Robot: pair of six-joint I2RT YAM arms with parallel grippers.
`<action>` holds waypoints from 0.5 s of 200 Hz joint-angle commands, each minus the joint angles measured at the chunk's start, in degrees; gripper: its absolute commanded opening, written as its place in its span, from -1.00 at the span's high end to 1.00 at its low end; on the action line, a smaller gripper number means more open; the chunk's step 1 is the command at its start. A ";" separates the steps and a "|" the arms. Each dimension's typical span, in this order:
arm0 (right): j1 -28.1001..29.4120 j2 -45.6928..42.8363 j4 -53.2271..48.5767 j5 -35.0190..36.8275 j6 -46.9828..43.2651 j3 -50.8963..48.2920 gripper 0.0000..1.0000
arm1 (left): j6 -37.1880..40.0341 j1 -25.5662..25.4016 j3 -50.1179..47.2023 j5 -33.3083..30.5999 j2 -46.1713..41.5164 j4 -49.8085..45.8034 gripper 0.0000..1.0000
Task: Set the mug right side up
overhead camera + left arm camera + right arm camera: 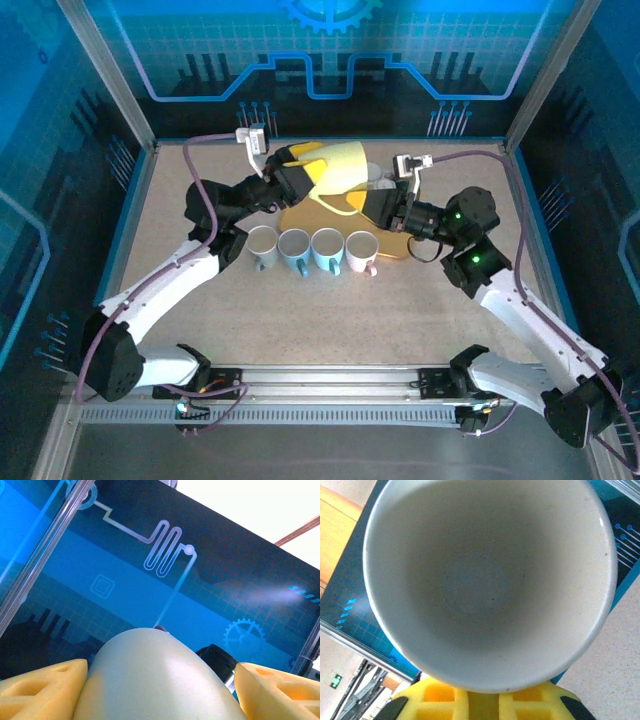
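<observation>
A pale mug (pixel 345 165) is held in the air between two robot arms, well above the bench (pixel 400 320). It lies tipped on its side, its long axis close to level. The left claw (pixel 305 165) grips it across the body, one yellow finger (pixel 45 690) on either side of the rounded wall. The mug's open mouth points straight at the right claw (pixel 380 205), whose camera looks down into the empty bowl (pixel 485 580). The right claw is closed right against the lower rim; whether it pinches the rim cannot be told. Below both claws, four upright mugs (pixel 312 248) stand in a row.
</observation>
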 commanded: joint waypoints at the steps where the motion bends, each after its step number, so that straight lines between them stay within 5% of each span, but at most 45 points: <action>1: 0.15 -2.13 1.15 3.85 -2.42 -0.87 0.87 | 1.95 -2.22 -0.48 4.30 -3.66 -1.69 -0.17; 34: -0.02 -7.26 -5.40 5.91 -6.73 -1.70 1.00 | 6.88 -2.22 -2.98 0.10 -10.06 -13.12 -0.83; 65: 0.30 -13.84 -25.83 11.67 -21.68 0.49 1.00 | 17.39 -2.23 -3.66 -9.75 -20.25 -35.90 -0.97; 100: 0.81 -19.31 -56.11 29.08 -41.34 4.99 1.00 | 26.38 -2.24 -1.29 -16.13 -28.75 -58.84 -0.97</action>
